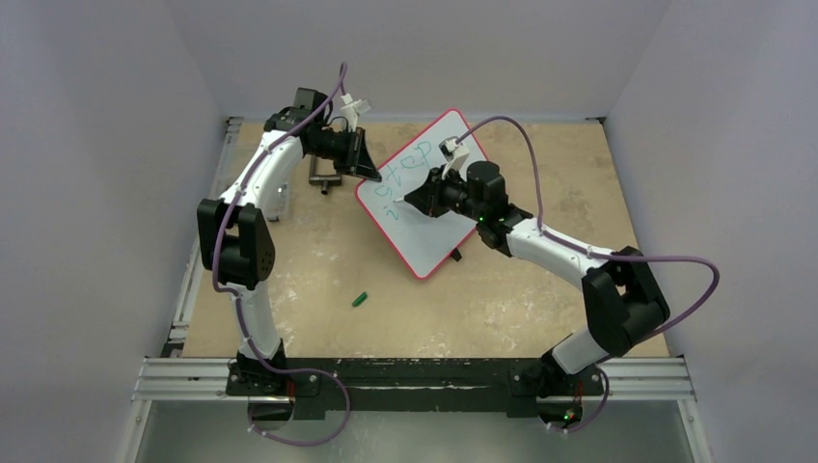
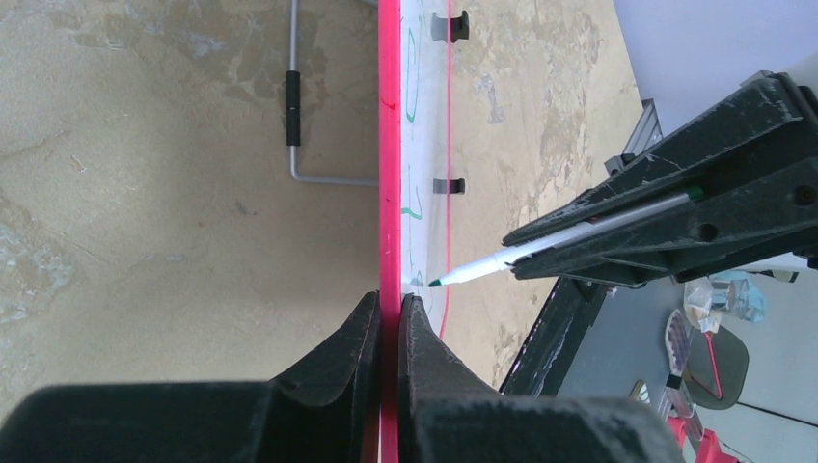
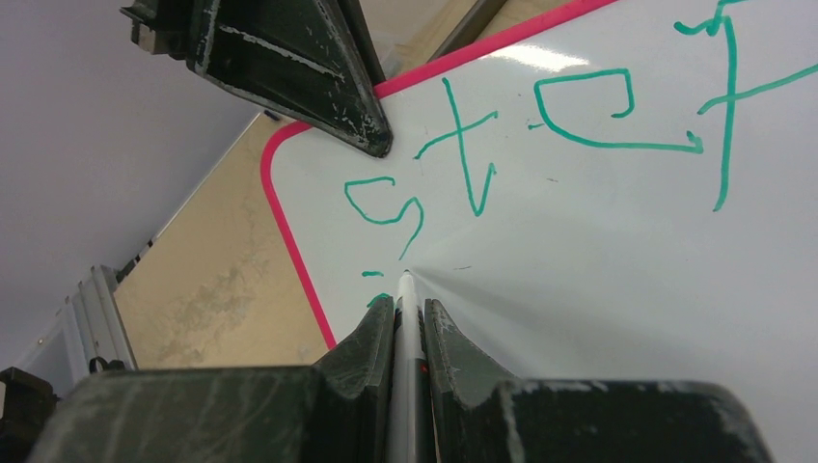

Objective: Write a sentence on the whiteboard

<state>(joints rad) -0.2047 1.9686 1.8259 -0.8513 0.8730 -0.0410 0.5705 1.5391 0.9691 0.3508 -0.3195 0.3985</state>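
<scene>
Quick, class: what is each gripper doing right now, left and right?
Left gripper: closed on the whiteboard rim.
Right gripper: closed on the pen.

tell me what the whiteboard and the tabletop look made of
The whiteboard: smooth, glossy white face, probably coated board or plastic, since it shows a glare patch; its red rim looks plastic. The tabletop: matte tan, blotchy, worn, likely plywood or fibreboard.

White pen pinched in the right pincer, tip on the whiteboard under green letters.
</scene>
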